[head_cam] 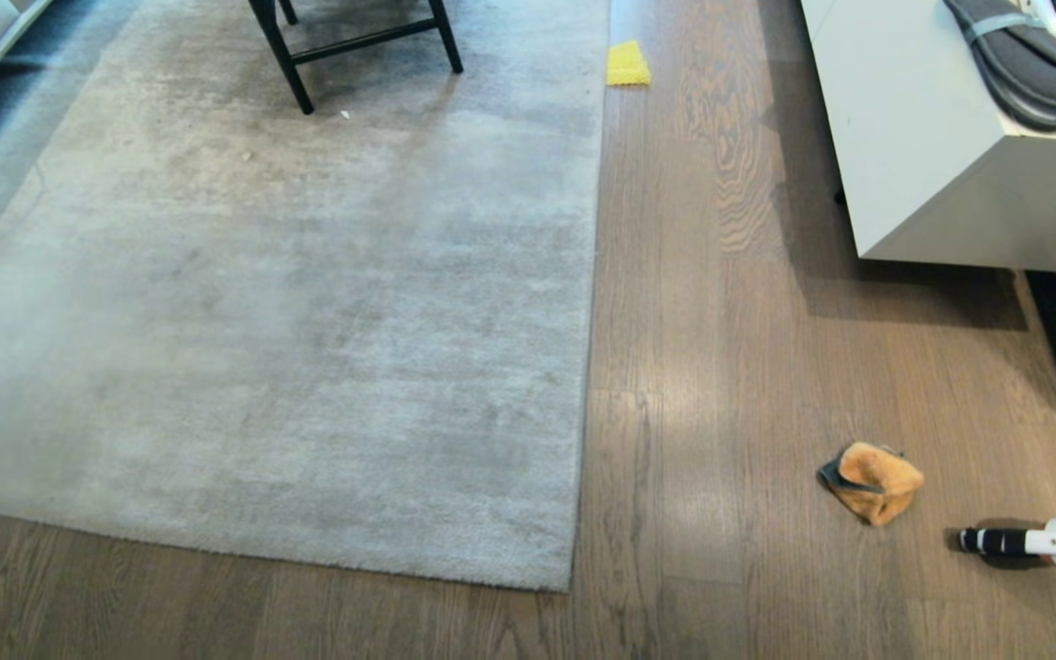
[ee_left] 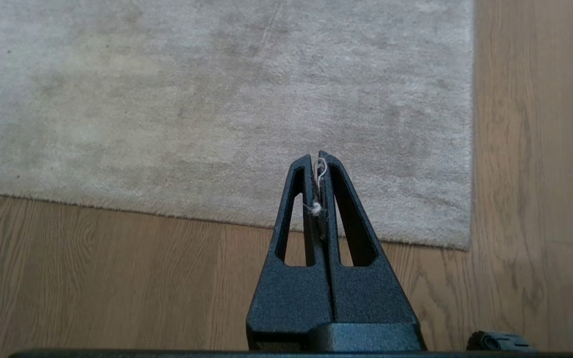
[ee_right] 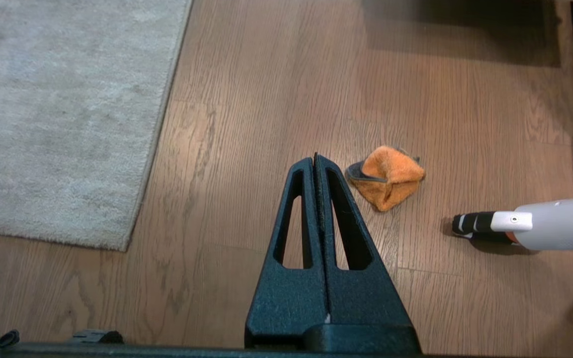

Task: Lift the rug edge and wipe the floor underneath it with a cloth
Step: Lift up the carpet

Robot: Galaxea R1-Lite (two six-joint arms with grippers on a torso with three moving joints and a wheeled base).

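the rug edge lies flat on the floor, running away from the robot just right of the middle of the head view, with the near corner down on the planks. the cloth sits crumpled on the bare floor to the right of the rug, well apart from its edge, orange side out with a grey fold showing. just beyond it to the right lies a white tool with a black tip pointing at the cloth but not touching it. a yellow square lies farther off, right beside the rug edge. chair legs stand on the far part of the rug, and a white cabinet with grey slippers on top stands at the far right.

the left gripper hangs above the rug's near corner, fingers pressed together, a wisp of pale fibre caught between them. the right gripper hangs above the floor near the cloth, fingers together and holding nothing.
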